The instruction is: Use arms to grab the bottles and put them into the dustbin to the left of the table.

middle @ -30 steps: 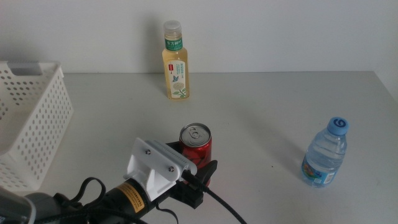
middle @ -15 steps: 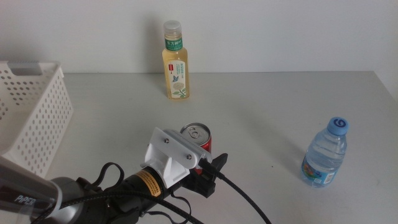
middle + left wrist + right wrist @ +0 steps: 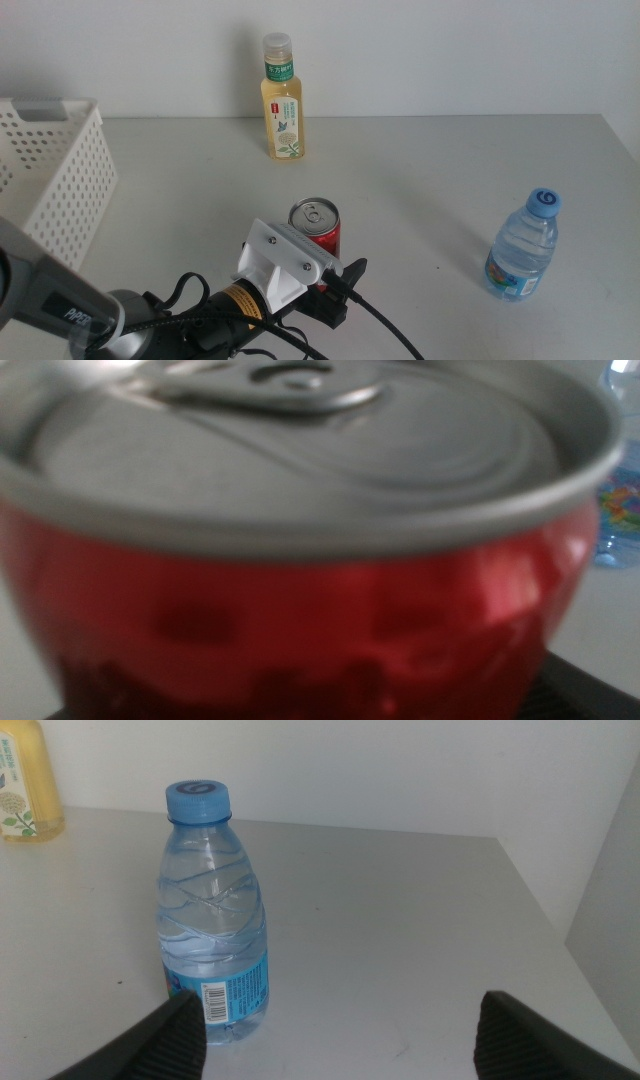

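Note:
The red soda can [image 3: 316,228] stands upright at the table's middle front. My left gripper [image 3: 330,285] is right at the can from the near side, and the can [image 3: 300,590] fills the left wrist view, blurred. The yellowish tea bottle [image 3: 282,105] stands at the back by the wall. The clear water bottle [image 3: 524,250] with a blue cap stands at the right. In the right wrist view my right gripper [image 3: 335,1032] is open and empty, with the water bottle [image 3: 213,910] a short way ahead of it. The right arm is out of the middle view.
The white perforated dustbin [image 3: 50,190] stands at the table's left edge. The light-grey table [image 3: 420,170] ends at a white wall behind. The tea bottle's edge [image 3: 25,790] shows in the right wrist view. A black cable [image 3: 385,325] trails from the left wrist.
My left arm has shifted to the right and closer around the red can over the last second. The can and both bottles have not moved.

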You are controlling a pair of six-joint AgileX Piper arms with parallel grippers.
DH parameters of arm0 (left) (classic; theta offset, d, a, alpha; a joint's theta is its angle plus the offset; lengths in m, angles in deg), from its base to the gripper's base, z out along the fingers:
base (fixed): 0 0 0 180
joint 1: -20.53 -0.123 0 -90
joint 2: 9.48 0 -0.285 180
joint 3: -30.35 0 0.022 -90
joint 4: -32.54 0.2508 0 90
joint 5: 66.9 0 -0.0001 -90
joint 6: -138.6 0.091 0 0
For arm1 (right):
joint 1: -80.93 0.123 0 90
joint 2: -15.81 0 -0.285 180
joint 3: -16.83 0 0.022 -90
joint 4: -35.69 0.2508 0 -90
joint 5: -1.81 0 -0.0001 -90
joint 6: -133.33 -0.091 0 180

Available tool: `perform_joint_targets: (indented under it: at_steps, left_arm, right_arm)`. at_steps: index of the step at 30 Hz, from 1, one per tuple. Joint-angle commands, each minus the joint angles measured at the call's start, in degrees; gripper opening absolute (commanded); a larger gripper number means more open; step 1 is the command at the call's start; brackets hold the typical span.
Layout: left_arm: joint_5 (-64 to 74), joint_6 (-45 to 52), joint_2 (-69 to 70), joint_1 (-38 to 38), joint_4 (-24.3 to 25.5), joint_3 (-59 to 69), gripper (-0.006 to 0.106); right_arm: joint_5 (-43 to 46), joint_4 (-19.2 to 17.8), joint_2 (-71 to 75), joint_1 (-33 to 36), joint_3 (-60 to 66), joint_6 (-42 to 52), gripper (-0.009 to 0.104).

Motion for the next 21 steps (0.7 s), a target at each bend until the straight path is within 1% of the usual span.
perform_joint_targets:
  at_steps: [1,5,9,11,14,15,16,17,21]
  left_arm:
    - [-9.8,1.0,2.2,0.1,-0.5,-1.2,0.093]
    - [-8.8,3.2,2.2,0.1,-0.5,-2.1,0.09]
    - [-9.8,4.5,2.2,0.1,-0.5,-2.2,0.076]
    - [-9.9,4.5,2.2,0.1,-0.7,-2.2,0.065]
    - [-9.8,4.0,2.2,0.1,-0.9,-2.2,0.043]
    - [-9.3,3.0,2.2,0.1,-0.9,-2.2,0.012]
    - [-9.3,1.7,2.2,0.1,-0.9,-2.2,0.004]
    - [-9.1,0.2,2.3,0.1,-0.9,-2.2,-0.002]
    - [-4.6,-5.3,4.6,0.1,-0.8,-2.2,-0.002]
  right_arm:
    - [4.5,-0.5,1.2,-0.4,-0.5,0.3,0.094]
    - [4.5,-0.5,1.2,-0.4,-0.5,0.3,0.094]
    - [4.5,-0.5,1.2,-0.4,-0.5,0.3,0.094]
    - [4.5,-0.5,1.2,-0.4,-0.5,0.3,0.094]
    - [4.5,-0.5,1.2,-0.4,-0.5,0.3,0.094]
    - [4.5,-0.5,1.2,-0.4,-0.5,0.3,0.094]
    - [4.5,-0.5,1.2,-0.4,-0.5,0.3,0.094]
    - [4.5,-0.5,1.2,-0.4,-0.5,0.3,0.094]
    - [4.5,-0.5,1.2,-0.4,-0.5,0.3,0.094]
